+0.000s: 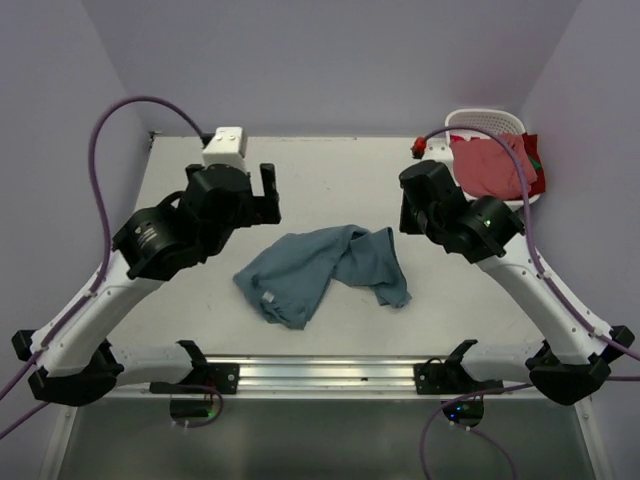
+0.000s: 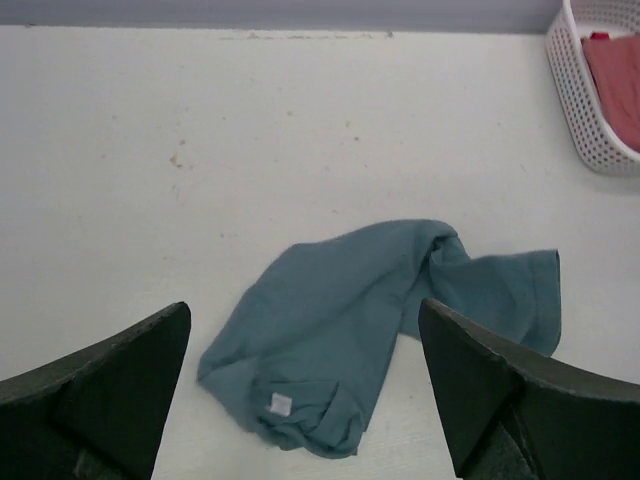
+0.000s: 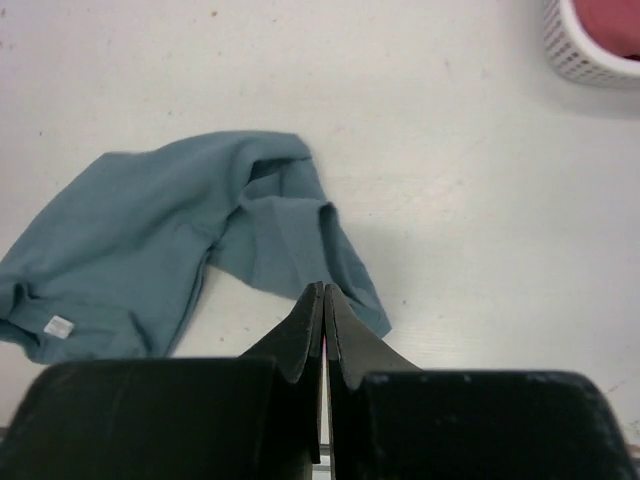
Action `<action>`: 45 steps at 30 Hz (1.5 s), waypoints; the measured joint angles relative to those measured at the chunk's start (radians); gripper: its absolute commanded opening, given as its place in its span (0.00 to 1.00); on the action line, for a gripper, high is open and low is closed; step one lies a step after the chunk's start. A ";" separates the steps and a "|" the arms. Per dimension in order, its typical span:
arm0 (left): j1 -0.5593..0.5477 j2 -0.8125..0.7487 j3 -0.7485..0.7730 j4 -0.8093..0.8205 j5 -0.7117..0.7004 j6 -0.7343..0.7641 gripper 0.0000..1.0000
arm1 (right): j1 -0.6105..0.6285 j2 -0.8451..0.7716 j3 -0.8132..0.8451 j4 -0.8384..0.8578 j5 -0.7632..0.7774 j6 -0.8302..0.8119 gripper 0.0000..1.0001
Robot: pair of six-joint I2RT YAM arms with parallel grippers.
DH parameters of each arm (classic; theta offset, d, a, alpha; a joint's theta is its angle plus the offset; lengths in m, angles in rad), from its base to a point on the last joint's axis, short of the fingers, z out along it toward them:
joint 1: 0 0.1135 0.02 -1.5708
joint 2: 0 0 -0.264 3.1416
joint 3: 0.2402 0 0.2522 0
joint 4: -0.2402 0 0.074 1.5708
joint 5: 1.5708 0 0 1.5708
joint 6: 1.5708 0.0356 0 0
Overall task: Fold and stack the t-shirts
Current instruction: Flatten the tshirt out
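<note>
Teal shirt lies crumpled on tabletop. Left of it: left fingers wide, empty. Right of it: right fingers pressed together, empty; beyond, pink shirt in basket.

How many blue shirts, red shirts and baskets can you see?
White basket: 1
Teal-blue t-shirt: 1, crumpled on the table
Pink-red t-shirt: 1 showing, in that basket; more may hide beneath
Total: 3
</note>
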 measured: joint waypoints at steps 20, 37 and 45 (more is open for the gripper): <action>-0.201 0.241 -0.471 0.201 0.388 0.063 0.98 | -0.009 0.010 0.029 -0.068 0.081 -0.042 0.00; -0.217 0.336 -0.613 0.184 0.397 0.024 0.66 | -0.051 0.019 -0.014 -0.049 0.052 -0.050 0.00; -0.217 0.346 -0.671 0.211 0.428 -0.019 0.50 | -0.076 0.018 -0.022 -0.046 0.039 -0.060 0.00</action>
